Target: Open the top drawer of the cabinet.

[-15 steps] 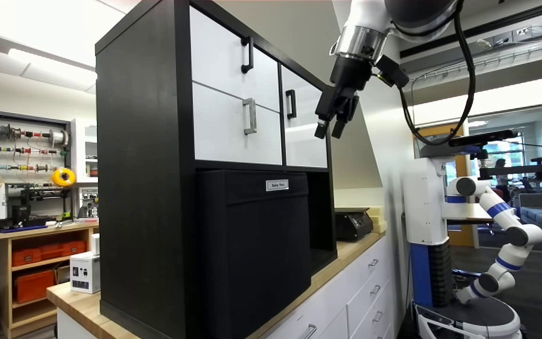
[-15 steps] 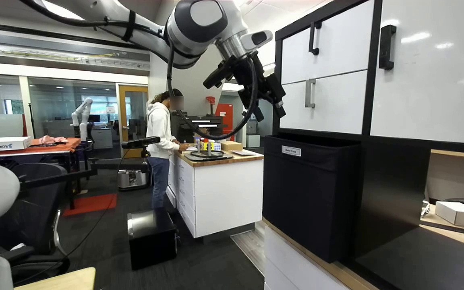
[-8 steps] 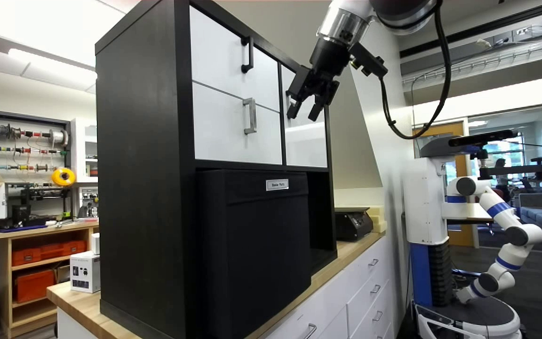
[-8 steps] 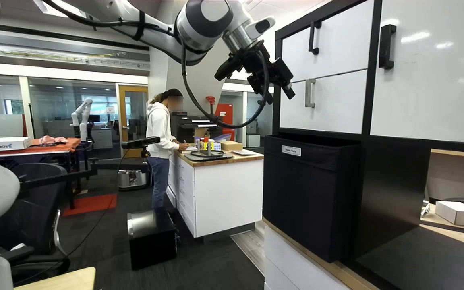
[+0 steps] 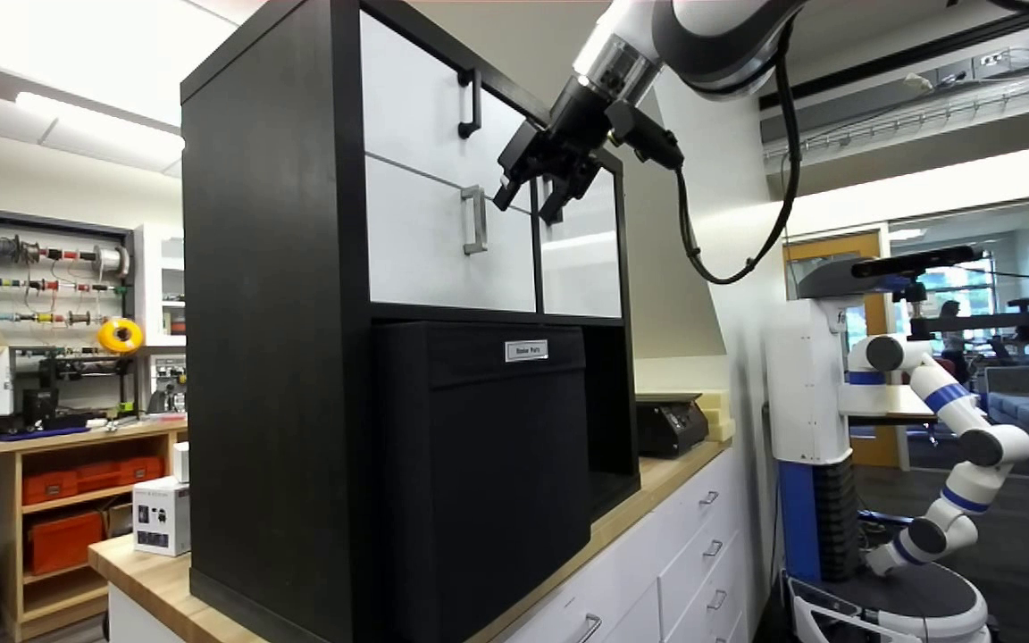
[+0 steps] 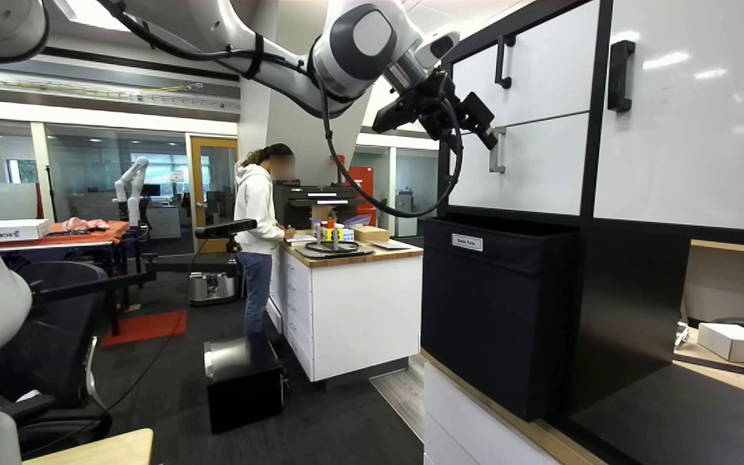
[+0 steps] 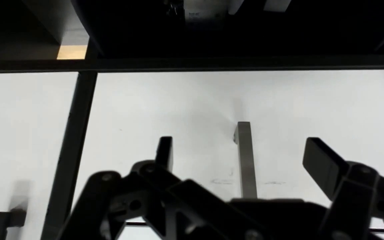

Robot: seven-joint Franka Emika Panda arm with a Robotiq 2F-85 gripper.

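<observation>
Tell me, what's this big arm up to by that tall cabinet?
A robot arm seems set to open the lower white drawer of the black cabinet. Its gripper is open, and in the wrist view its fingers show either side of the grey handle but do not hold it. The drawer is shut.

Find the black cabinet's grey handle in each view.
In an exterior view: grey handle above centre, slightly left.
In an exterior view: grey handle right of centre, upper half, partly behind a fingertip.
Wrist view: grey handle right of centre, between spread fingers.
Shared landmark: black divider, right of it in both exterior views, left in the wrist view.
</observation>
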